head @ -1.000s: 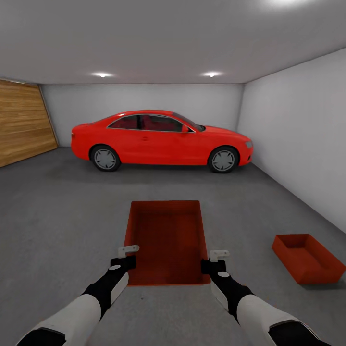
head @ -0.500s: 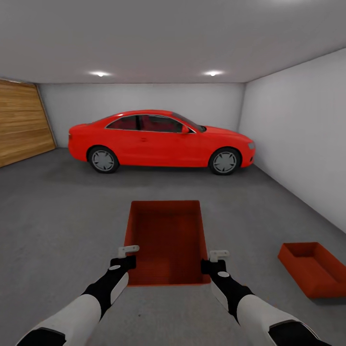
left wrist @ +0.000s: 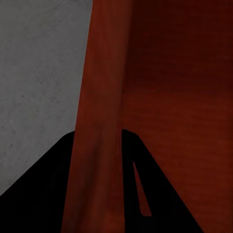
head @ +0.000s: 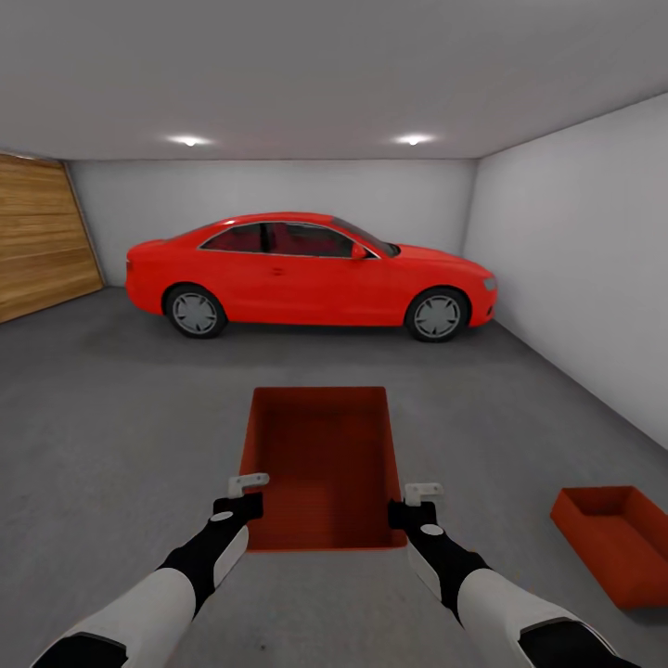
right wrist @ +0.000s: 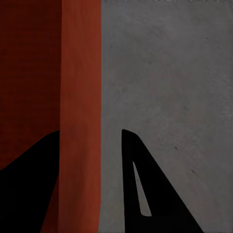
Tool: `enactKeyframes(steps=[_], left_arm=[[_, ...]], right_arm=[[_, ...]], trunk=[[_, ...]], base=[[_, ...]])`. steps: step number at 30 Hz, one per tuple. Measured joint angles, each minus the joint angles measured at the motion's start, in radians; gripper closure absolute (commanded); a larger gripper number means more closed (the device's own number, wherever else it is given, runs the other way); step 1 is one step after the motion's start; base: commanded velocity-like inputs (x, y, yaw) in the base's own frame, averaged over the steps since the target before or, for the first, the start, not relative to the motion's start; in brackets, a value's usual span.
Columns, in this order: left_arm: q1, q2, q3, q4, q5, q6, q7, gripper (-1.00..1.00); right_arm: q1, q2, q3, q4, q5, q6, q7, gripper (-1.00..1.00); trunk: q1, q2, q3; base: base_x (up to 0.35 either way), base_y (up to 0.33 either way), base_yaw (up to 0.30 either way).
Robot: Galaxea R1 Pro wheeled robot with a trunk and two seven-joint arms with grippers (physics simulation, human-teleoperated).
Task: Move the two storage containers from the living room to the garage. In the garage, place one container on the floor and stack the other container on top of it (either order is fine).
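I am in the garage. One orange-red storage container (head: 320,464) hangs in front of me, held by its two long side walls. My left gripper (head: 243,492) is shut on its left wall (left wrist: 102,121), which runs between the dark fingers (left wrist: 43,194). My right gripper (head: 417,496) is shut on the right wall (right wrist: 80,97). The second storage container (head: 617,543) stands open side up on the dark grey concrete floor (head: 111,417), low at my right and partly cut by the picture's edge.
A red car (head: 306,274) is parked crosswise ahead, near the back wall. A wooden panel door (head: 37,237) is at the left and a plain white wall (head: 575,278) runs along the right. Bare concrete lies between me and the car.
The whole view has shifted: the car looms slightly nearer and the container on the floor has slid toward the lower right corner. The held container and both arms keep their place in the picture.
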Motion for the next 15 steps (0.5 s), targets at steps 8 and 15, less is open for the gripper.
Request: enactKeyframes(steps=[8, 15], left_arm=[[0.000, 0.000, -0.001, 0.000, 0.001, 0.000, 0.000, 1.00], [0.000, 0.000, -0.001, -0.001, 0.001, 0.001, 0.000, 1.00]], right_arm=[[0.000, 0.000, -0.001, 0.000, 0.000, -0.001, 0.000, 1.00], [0.000, 0.000, 0.000, 0.000, 0.001, 0.001, 0.000, 1.00]], trunk=[[0.000, 0.000, 0.000], [0.000, 0.000, 0.000]], base=[[0.322, 0.000, 0.000], [0.322, 0.000, 0.000]])
